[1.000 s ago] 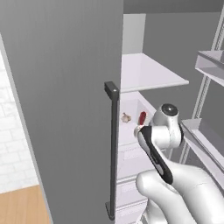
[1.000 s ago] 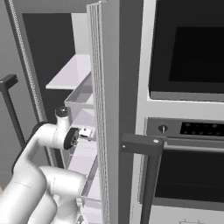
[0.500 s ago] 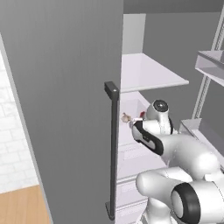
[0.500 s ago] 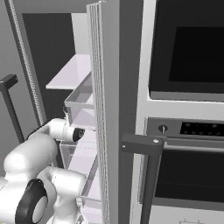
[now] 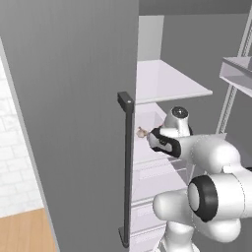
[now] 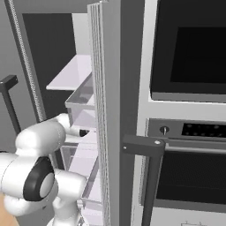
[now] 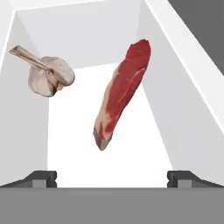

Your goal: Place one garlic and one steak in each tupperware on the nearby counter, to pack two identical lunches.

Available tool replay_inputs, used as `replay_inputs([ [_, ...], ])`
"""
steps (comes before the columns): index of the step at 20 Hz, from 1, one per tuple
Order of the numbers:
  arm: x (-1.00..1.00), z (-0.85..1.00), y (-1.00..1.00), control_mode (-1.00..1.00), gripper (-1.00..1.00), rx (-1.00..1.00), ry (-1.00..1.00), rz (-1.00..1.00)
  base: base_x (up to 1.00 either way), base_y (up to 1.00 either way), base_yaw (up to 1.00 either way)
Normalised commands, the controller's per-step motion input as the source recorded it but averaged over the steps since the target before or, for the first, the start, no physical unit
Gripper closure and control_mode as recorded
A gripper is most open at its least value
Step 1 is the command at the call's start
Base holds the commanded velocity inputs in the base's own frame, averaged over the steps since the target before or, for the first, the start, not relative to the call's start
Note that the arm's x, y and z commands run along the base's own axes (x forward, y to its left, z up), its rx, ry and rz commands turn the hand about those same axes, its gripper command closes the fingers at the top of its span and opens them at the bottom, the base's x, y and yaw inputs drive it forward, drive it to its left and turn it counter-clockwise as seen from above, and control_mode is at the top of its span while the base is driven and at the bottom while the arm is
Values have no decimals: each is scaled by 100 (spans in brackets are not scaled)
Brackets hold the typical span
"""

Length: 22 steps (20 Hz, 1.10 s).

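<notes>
Hand view looks into a white fridge drawer (image 7: 30, 131) that holds both foods, kept chilled there before packing, I judge. Its pale walls rise on either side and at the back, which leaves the tool room to come in only from the open front. The steak (image 7: 121, 92) is the larger item, a long red slab with a pale fat edge. Its long axis runs from the lower middle of the view up and slightly right, the wider end pointing toward the drawer's back wall. The garlic (image 7: 50, 75) sits to its left, apart from it, near the side wall. Its dry stem points up and left toward the back corner. The tool (image 7: 112, 178) hangs with its two fingertips (image 7: 42, 177) spread wide at the drawer's front, pinching nothing; the steak's near end lies between their lines, so I judge the steak is the likelier target.
</notes>
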Motion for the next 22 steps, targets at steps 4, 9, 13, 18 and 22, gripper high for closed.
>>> replay_inputs([
  [4,32,-27,1,-100,-100,-2,13,0,0,0,0],
  [9,8,-10,0,-100,-100,0,8,0,0,0,0],
  [13,11,-14,0,-100,-100,0,14,0,0,0,0],
  [18,50,2,0,-100,-100,0,5,0,0,0,0],
  [22,58,0,0,-100,-100,0,1,0,0,0,0],
])
